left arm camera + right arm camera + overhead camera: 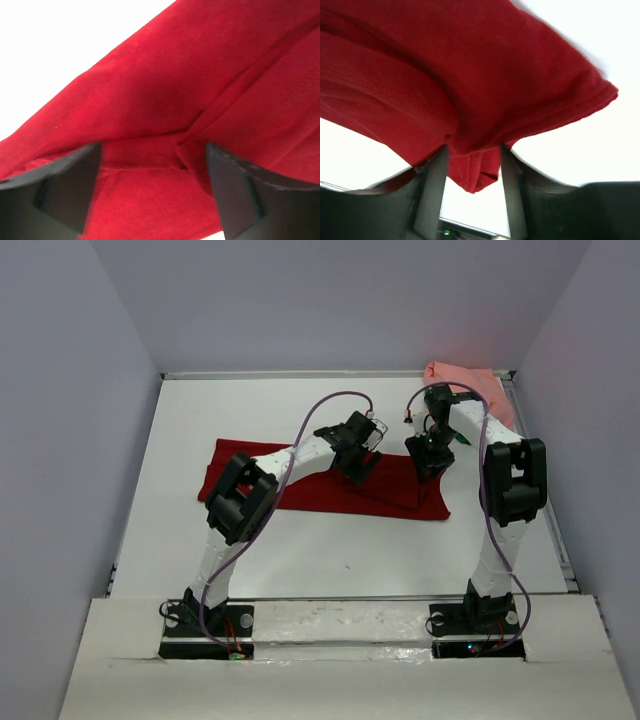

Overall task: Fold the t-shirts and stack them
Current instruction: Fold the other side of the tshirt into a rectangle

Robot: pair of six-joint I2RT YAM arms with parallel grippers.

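1. My left claw (152, 165) is open, its fingers (65, 185) set wide apart and low over the red shirt (165, 100). Only the cloth lying beneath shows between them, at a spot where a seam meets a fold
2. My right claw (472, 160) has a bunch of the red shirt in its gap, and the cloth touches both fingers (432, 190). The jaws stand part-way apart. Whether they press the cloth or only bracket it I cannot tell
3. In the right wrist view a hemmed corner of the shirt juts out to the right, and a tip of cloth hangs down between the fingers
4. From above, the red shirt lies across the middle of the table (300, 570), longer from left to right. Both claws are over its right half, near each other but apart
5. My left arm reaches across the shirt's middle and hides some of it. My right arm stands beside the shirt's right end
6. A pink shirt (470, 380) lies crumpled in the far right corner of the table, well apart from the red one and behind my right arm
7. A green bit (466, 441) shows just beside my right wrist, too small to make out
8. A purple cable (335, 398) loops above each forearm
9. The table is plain white, with pale walls (340, 300) at the back and both sides
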